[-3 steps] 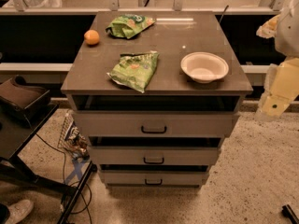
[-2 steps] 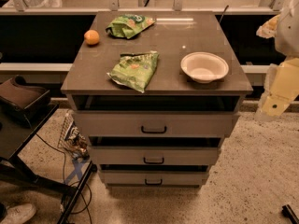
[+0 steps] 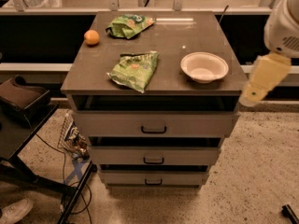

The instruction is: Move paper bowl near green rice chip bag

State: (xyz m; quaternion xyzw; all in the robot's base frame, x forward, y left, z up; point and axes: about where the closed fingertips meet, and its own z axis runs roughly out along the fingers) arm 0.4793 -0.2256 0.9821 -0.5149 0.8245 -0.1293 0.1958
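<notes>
Camera view gives me the desk (image 3: 187,34) from above and in front, and the paper bowl (image 3: 204,67) sits at its front right, upright, nothing touching it. The green rice chip bag (image 3: 129,25) lies at the back, left of centre, well apart from the bowl, with an orange (image 3: 91,37) near its left side. Nearer the front lies the larger pale green bag (image 3: 134,70), and that's not my target. My arm (image 3: 264,77) hangs off the desk's right edge. Of the tool (image 3: 289,213) I get the yellow gripper at the end of my arm, by the desk's right edge, and I cannot tell whether it is wide or narrow. Nothing is grasped, so I judge the job is at its start. To do the reach well, I'd come down on the bowl's right rim, pinch the rim, lift just free, then carry it back and left behind the pale bag, setting down on the bare patch right of the chip bag.
</notes>
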